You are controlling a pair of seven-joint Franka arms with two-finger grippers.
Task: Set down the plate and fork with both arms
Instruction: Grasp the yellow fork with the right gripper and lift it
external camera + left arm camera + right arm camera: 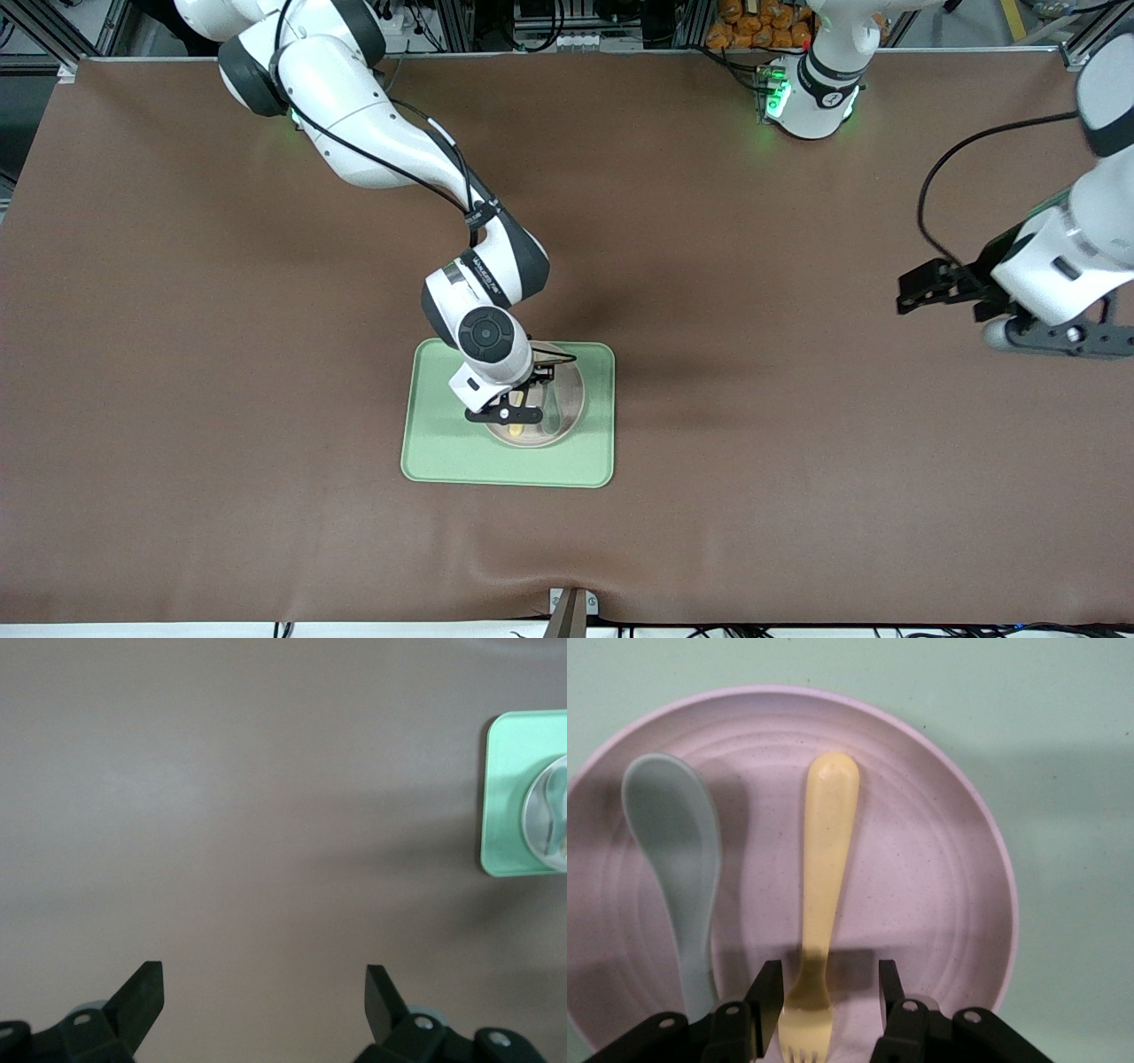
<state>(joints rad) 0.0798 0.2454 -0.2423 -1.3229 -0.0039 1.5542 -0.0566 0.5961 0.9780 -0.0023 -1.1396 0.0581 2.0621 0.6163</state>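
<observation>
1. Nearest the front camera lies the light-green tray (443, 452), flat on the brown table (177, 399) about midway between the two arms' ends.
2. On the tray sits the plate (939, 868), round and pale beige-pink, in the part of the tray farther from the front camera.
3. Lying on the plate is the yellow fork (824, 904), flat, with its rounded handle end near one side of the plate's rim and its tines near the other.
4. Beside the fork, also on the plate and roughly parallel to it, lies a green-grey spoon (678, 859); the two do not touch.
5. Right arm's claw (826, 997) is down over the plate with one finger on each side of the fork's neck, just above the tines.
6. Its fingers (767, 992) stand apart with a narrow gap to the fork on each side, so the claw is partly open and not gripping.
7. Left arm's claw (264, 997) hangs over bare table toward the left arm's end, well apart from the tray.
8. Its fingers are spread wide and hold nothing; this arm is moving.
9. From the left wrist view, two corners of the tray and the plate's edge show at the frame's side.
</observation>
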